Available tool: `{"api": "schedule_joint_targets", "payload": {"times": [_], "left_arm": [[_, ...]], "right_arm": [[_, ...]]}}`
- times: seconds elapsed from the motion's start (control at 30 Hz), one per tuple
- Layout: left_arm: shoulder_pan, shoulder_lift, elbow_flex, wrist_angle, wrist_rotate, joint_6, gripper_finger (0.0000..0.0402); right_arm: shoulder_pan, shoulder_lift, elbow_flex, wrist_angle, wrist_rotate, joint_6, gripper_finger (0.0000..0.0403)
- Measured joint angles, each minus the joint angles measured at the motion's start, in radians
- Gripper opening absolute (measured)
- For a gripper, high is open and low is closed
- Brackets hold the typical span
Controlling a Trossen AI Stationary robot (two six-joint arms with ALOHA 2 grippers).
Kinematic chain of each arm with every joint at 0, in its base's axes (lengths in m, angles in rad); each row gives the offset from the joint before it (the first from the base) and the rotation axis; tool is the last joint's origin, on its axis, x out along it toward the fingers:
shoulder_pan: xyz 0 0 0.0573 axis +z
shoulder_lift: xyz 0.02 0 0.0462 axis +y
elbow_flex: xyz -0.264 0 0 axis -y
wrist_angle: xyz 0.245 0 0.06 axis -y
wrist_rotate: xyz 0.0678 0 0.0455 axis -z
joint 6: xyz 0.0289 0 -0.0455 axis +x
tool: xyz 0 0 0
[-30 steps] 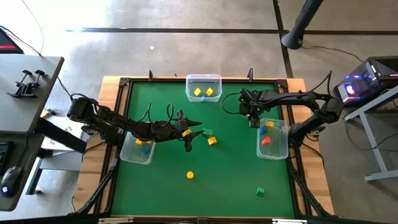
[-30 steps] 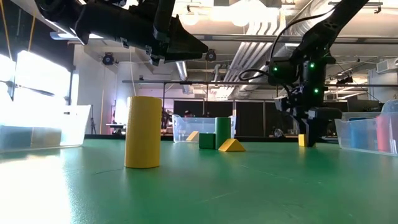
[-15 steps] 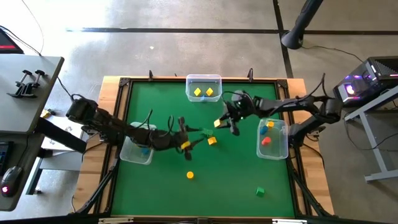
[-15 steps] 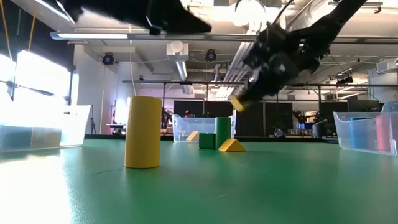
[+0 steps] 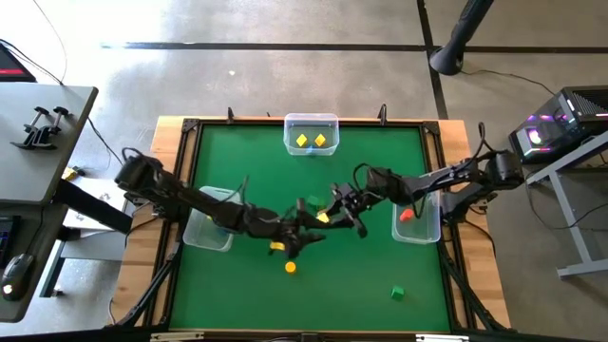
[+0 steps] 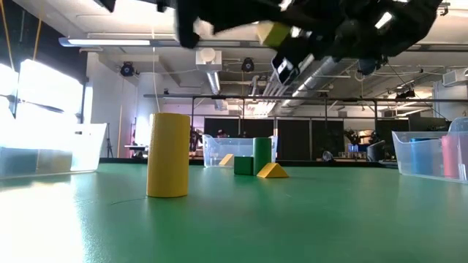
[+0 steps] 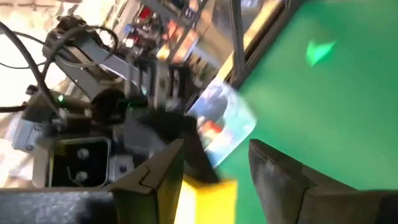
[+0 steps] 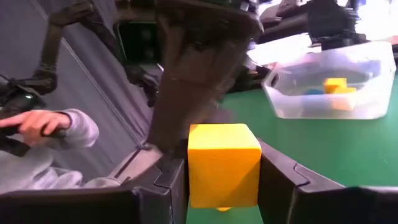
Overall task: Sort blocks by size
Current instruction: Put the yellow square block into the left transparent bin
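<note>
Over the middle of the green table my two grippers face each other, both nearly level. My right gripper (image 5: 334,211) is shut on a yellow cube (image 8: 224,163), which also shows high in the low view (image 6: 274,33). My left gripper (image 5: 302,234) is part open and empty. On the table stand a yellow cylinder (image 6: 168,155), two green blocks (image 6: 252,161) and a yellow wedge (image 6: 272,171). Another green block (image 5: 397,293) lies near the front right. My left gripper has nothing between its two fingers. The fingers lie about level, pointing toward the table's right. My right gripper pinches the yellow cube by two opposite faces (image 8: 191,168) between its two fingers. The fingers come about level from the table's right. The cube is lifted well clear of the table and sits square in the hold.
Three clear bins stand on the table: a far one (image 5: 312,122) with two yellow blocks, a left one (image 5: 204,237) under my left arm, a right one (image 5: 418,233) with red and blue blocks. A person's hand (image 8: 37,124) shows beyond the table.
My right gripper has lifted the yellow cube off the table beside the right bin, swung it toward the table's middle and tipped from pointing down to about level. My left gripper has rolled and gone toward the near edge and the right, empty. Both have risen.
</note>
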Motion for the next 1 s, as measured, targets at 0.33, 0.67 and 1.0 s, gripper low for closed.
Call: {"api": "schedule_joint_targets", "payload": {"times": [0.33,0.67,1.0], "left_arm": [[-0.079,0.181,0.147,0.074,-0.454,0.208,0.0201],[-0.090,0.194,0.140,0.100,-0.824,0.047,0.0177],[-0.128,0.191,0.142,0.128,-0.848,0.048,0.0168]], "right_arm": [[0.068,0.001,-0.003,0.040,0.155,0.008,0.0129],[0.076,-0.002,0.002,0.115,0.165,0.025,0.0129],[0.074,0.000,0.002,0.139,0.185,0.029,0.0130]]}}
